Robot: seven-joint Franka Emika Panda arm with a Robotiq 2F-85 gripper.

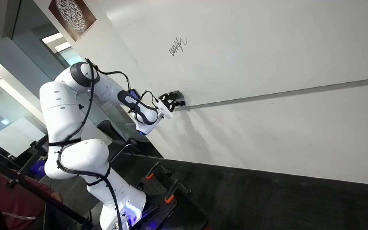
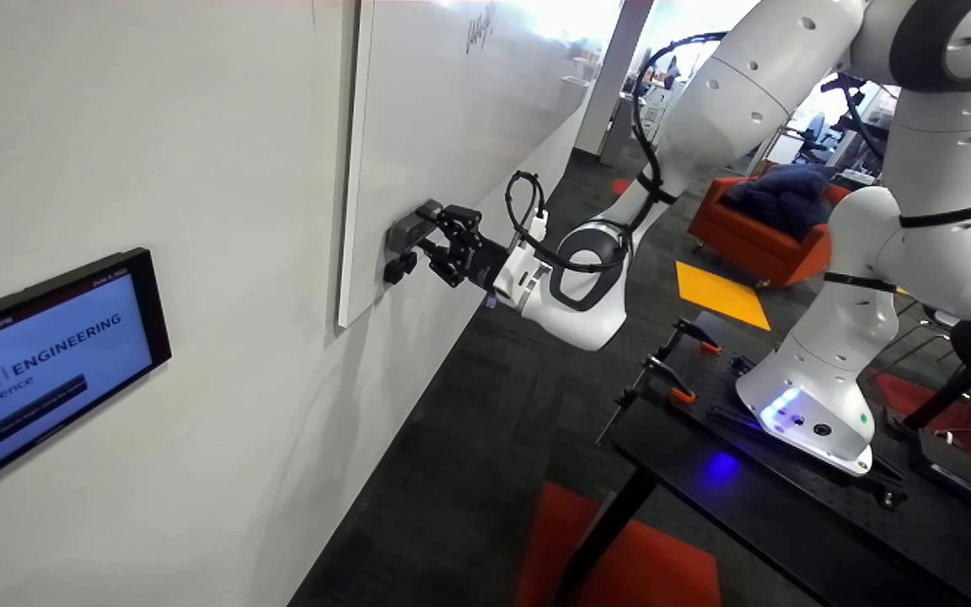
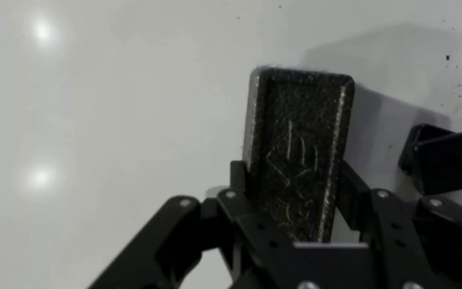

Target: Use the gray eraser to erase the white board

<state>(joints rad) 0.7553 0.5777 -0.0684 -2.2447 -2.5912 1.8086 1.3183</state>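
Note:
The gray eraser is a dark block against the white board, near the board's lower edge. It also shows in an exterior view. My gripper has one finger against each long side of the eraser and appears shut on it; the eraser's near end is hidden behind the gripper. In both exterior views the gripper reaches the board at the eraser. A small dark scribble is on the board, well above the gripper; it also shows in an exterior view.
A small black block is on the board beside the eraser, close to one finger. The board's gray rail runs just below the gripper. A wall display hangs beyond the board's edge. The arm stands on a black table.

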